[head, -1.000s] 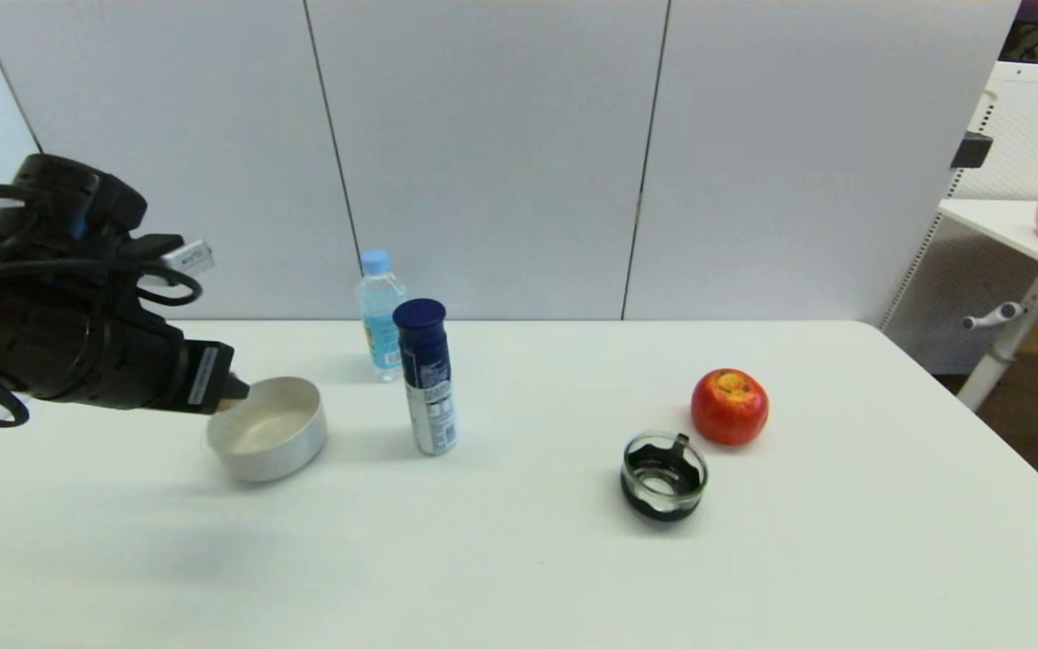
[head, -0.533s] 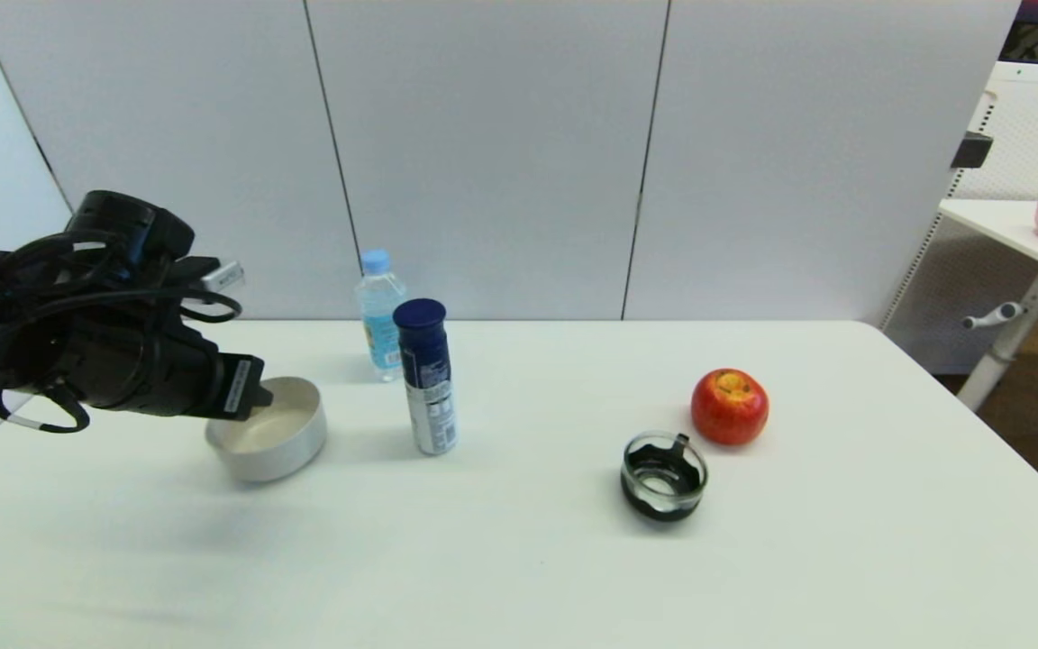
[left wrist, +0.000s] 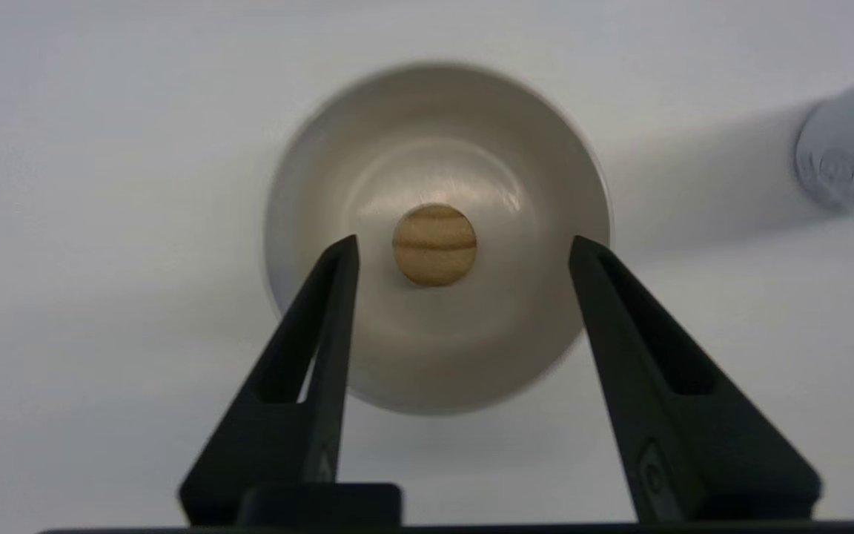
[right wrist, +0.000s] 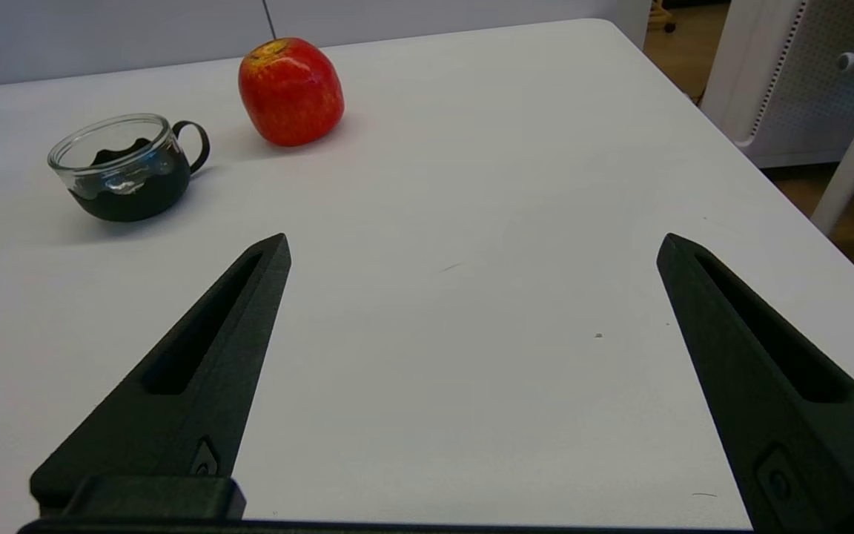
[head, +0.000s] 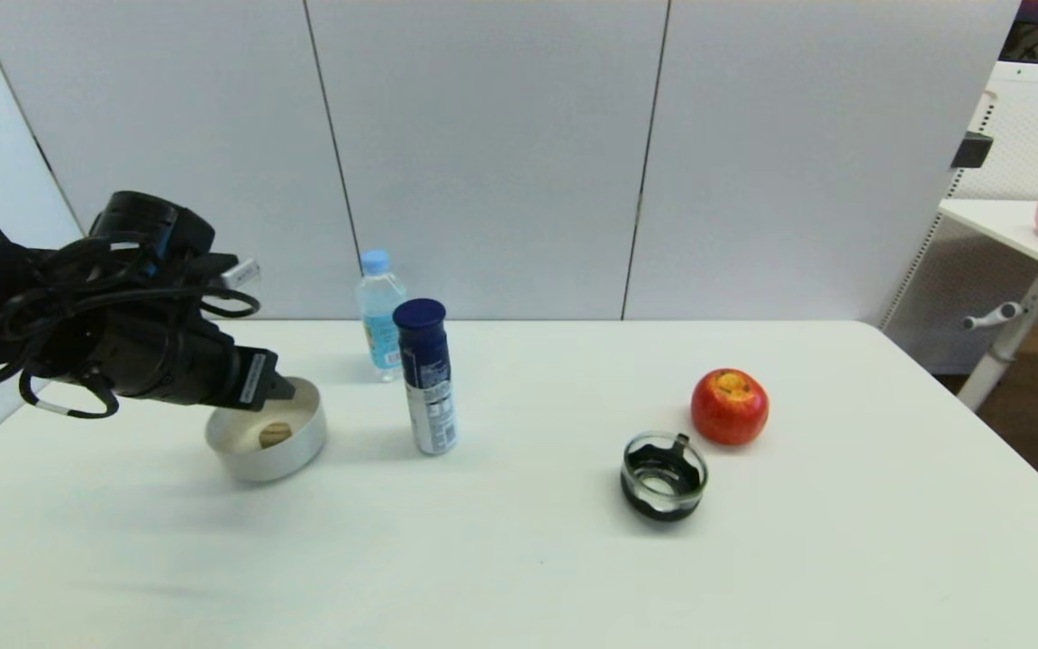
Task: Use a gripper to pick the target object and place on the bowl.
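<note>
Left gripper (left wrist: 464,248) open above the cream bowl (head: 298,446), cork piece dropped inside.

Its two black fingers (left wrist: 323,311) stand spread apart over the bowl with nothing between them; the tan cork-like cylinder (left wrist: 435,245) lies on the bowl's floor, at the table's left side. Right of the bowl stands a blue-capped spray can (head: 425,377), a water bottle (head: 378,311) behind it. Far right sit a glass cup (head: 663,475) and red apple (head: 729,406). The right gripper (right wrist: 471,252) hangs open over bare table (head: 519,559).

My small tan cork-like target object (left wrist: 434,245) lies loose on the floor of the round cream bowl (head: 301,443), near its middle, on the white table.
</note>
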